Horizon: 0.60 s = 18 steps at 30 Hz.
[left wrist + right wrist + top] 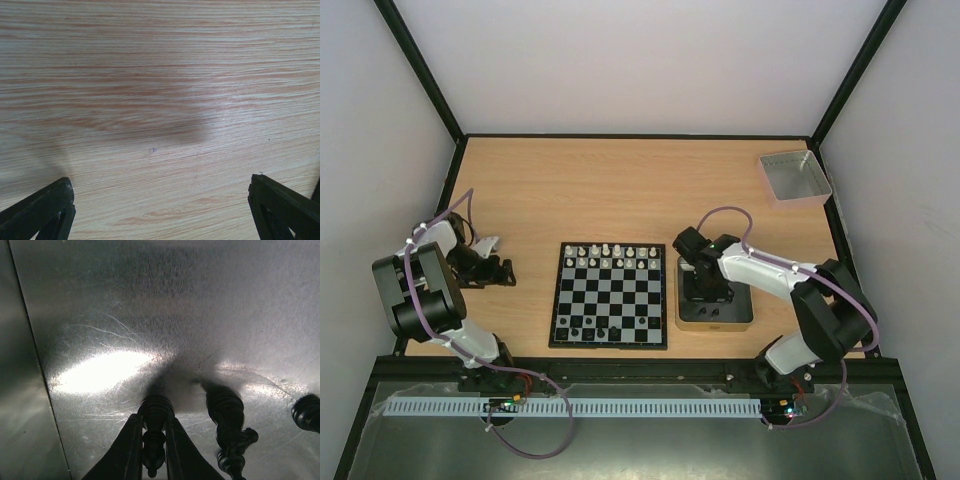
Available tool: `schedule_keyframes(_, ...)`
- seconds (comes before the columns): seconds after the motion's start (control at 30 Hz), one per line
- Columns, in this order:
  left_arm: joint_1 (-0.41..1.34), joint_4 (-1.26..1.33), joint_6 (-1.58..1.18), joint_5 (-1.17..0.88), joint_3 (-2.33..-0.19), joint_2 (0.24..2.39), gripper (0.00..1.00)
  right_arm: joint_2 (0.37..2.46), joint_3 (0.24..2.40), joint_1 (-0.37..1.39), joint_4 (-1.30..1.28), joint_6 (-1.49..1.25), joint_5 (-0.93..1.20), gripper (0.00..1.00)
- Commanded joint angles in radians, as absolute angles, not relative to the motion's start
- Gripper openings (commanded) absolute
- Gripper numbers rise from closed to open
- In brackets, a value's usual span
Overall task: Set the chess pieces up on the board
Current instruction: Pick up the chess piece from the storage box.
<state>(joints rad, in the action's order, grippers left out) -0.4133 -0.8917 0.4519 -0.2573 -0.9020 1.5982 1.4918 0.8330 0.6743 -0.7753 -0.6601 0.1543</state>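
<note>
The board [610,297] lies at the table's middle, with white chess pieces [610,256] along its two far rows and a few black ones [588,325] on the near rows. To its right, my right gripper [706,290] reaches down into the metal tin [716,319]. In the right wrist view the right gripper [152,420] is shut on a black chess piece [156,409] lying on the tin's floor [175,315]. Two more black pieces [227,415] [307,412] lie to its right. My left gripper [503,271] [161,181] stands open over bare wood, far left of the board.
A grey square tray [795,176] sits at the back right corner of the table. The tin's side wall [20,390] rises just left of the right gripper. Black frame rails edge the table.
</note>
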Motion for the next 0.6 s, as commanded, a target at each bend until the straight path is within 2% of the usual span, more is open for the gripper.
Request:
schedule_keyframes(0.0,-0.41,-0.909,0.449,-0.259,-0.894,1.607,0.94,1.502,0.863,0.67,-0.791,-0.649,0.124,0.1)
schedule_keyframes(0.3,-0.408,-0.911,0.456,-0.267,-0.894,1.612,0.94,1.422,1.042,0.695,-0.99,-0.652,0.09,0.09)
schedule_keyframes(0.57,-0.405,-0.911,0.455,-0.268,-0.894,1.61,0.94,1.512,1.234,1.008,-1.041,-0.775,0.098,0.09)
